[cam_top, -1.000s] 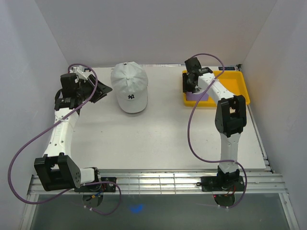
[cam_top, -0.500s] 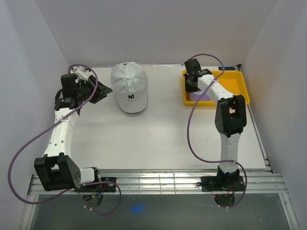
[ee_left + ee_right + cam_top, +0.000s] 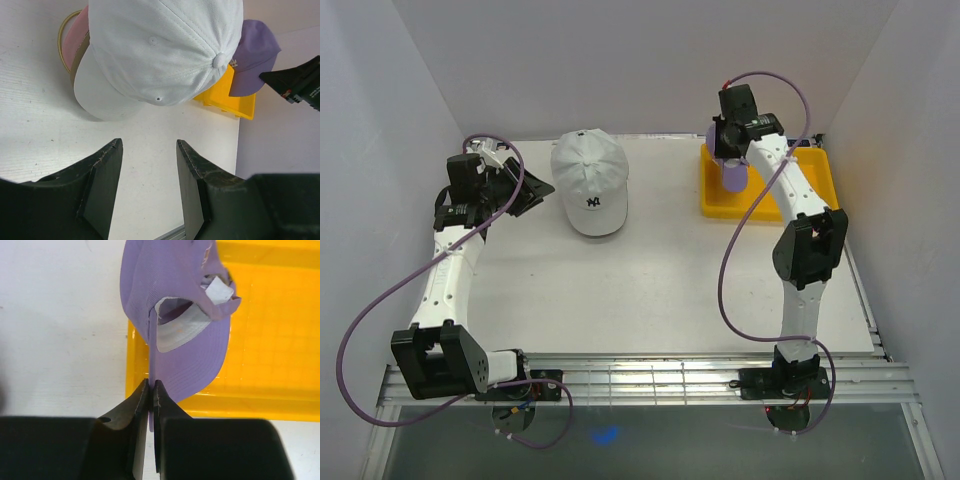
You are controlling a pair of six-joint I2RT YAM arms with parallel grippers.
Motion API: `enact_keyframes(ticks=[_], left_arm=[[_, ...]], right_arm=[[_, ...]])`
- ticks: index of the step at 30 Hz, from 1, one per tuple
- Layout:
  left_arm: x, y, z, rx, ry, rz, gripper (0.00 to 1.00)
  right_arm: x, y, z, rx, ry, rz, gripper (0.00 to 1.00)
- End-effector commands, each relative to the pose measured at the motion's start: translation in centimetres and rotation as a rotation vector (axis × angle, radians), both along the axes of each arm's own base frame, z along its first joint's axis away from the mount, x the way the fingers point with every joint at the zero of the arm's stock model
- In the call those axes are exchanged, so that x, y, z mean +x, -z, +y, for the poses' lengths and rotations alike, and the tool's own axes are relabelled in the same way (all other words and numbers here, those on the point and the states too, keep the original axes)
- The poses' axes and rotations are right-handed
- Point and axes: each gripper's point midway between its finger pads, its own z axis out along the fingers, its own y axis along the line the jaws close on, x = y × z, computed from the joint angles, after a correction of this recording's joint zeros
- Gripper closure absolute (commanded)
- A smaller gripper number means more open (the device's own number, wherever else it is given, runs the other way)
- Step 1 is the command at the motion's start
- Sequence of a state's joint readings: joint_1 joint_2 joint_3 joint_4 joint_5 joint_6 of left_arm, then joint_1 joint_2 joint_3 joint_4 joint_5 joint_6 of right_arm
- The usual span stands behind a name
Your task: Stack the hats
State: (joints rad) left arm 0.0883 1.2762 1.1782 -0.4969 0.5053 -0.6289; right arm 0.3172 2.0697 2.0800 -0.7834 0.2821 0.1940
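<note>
**Right pincer holds the purple cap; left pincer empty by the stack**

On the overhead camera, I see the right pincer (image 3: 725,150) clamped on the purple cap (image 3: 732,176). The cap hangs just below it, with the yellow tray (image 3: 800,200) underneath. The left pincer (image 3: 532,192) is partway open and holds nothing. The white cap (image 3: 590,185) rests on other caps just to its right.

On the left wrist camera, the fingers stand apart with bare tabletop between them. The white cap lies ahead of the fingertips, not touching them. A pink cap (image 3: 75,42) and a tan edge peek out beneath it.

On the right wrist camera, both fingers press together on a thin edge of the purple cap. The rest dangles ahead of the fingertips, underside towards me, across the tray's wall.
</note>
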Motion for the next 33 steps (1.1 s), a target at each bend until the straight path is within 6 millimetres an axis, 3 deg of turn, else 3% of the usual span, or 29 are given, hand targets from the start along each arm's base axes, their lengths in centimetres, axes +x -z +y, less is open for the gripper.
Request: enact_keyframes(ticks=[1, 6, 10, 12, 14, 15, 17, 19, 20, 21, 22, 23, 24, 25, 27, 33], left_arm=[[-0.8, -2.3, -0.5, 0.002, 0.017, -0.061, 0.43], [-0.9, -2.9, -1.0, -0.023, 0.035, -0.072, 0.43], [-1.0, -3.9, -2.3, -0.07, 0.093, -0.094, 0.43], [-1.1, -4.5, -3.0, -0.086, 0.115, -0.111, 0.41], [-1.2, -5.4, -3.6, -0.108, 0.137, -0.14, 0.39], [-1.3, -5.8, -4.1, -0.126, 0.147, -0.144, 0.39], [-1.4, -6.5, -4.8, -0.15, 0.173, -0.163, 0.38], [-1.3, -7.2, -5.3, -0.175, 0.188, -0.178, 0.38], [-1.3, -7.4, -5.5, -0.187, 0.192, -0.179, 0.38], [-1.3, -7.7, -5.6, -0.198, 0.197, -0.186, 0.38], [-1.1, -8.3, -5.7, -0.218, 0.196, -0.198, 0.38], [-1.0, -8.5, -5.8, -0.232, 0.197, -0.204, 0.38], [-1.1, -8.8, -5.9, -0.247, 0.2, -0.207, 0.38], [-1.5, -9.3, -7.3, -0.286, 0.229, -0.199, 0.38], [-1.3, -10.6, -7.6, -0.327, 0.241, -0.245, 0.37], [-0.1, -14.8, -8.4, -0.48, 0.252, -0.319, 0.35]], right_arm=[[-0.6, -8.2, -0.2, 0.082, -0.014, -0.142, 0.92], [-1.7, -11.6, -0.2, 0.261, -0.042, -0.169, 0.92], [-3.2, -14.2, 1.0, 0.462, -0.119, -0.176, 0.92], [-4.0, -16.0, 0.7, 0.552, -0.136, -0.199, 0.92], [-5.4, -19.0, 2.0, 0.7, -0.196, -0.24, 0.92], [-5.6, -18.2, 2.0, 0.744, -0.194, -0.216, 0.92], [-6.8, -21.0, 3.0, 0.852, -0.241, -0.254, 0.92], [-7.4, -21.7, 3.7, 0.927, -0.262, -0.248, 0.92], [-8.5, -24.5, 4.6, 1.036, -0.313, -0.276, 0.92], [-8.7, -23.6, 5.1, 1.096, -0.312, -0.241, 0.92], [-9.5, -24.3, 5.7, 1.162, -0.345, -0.231, 0.92], [-10.6, -27.7, 6.0, 1.278, -0.391, -0.293, 0.92], [-11.1, -28.2, 6.2, 1.336, -0.411, -0.291, 0.92], [-11.3, -27.3, 6.4, 1.39, -0.4, -0.257, 0.92], [-12.8, -29.7, 7.0, 1.493, -0.453, -0.274, 0.92], [-14.8, -33.2, 8.5, 1.611, -0.52, -0.288, 0.92]])
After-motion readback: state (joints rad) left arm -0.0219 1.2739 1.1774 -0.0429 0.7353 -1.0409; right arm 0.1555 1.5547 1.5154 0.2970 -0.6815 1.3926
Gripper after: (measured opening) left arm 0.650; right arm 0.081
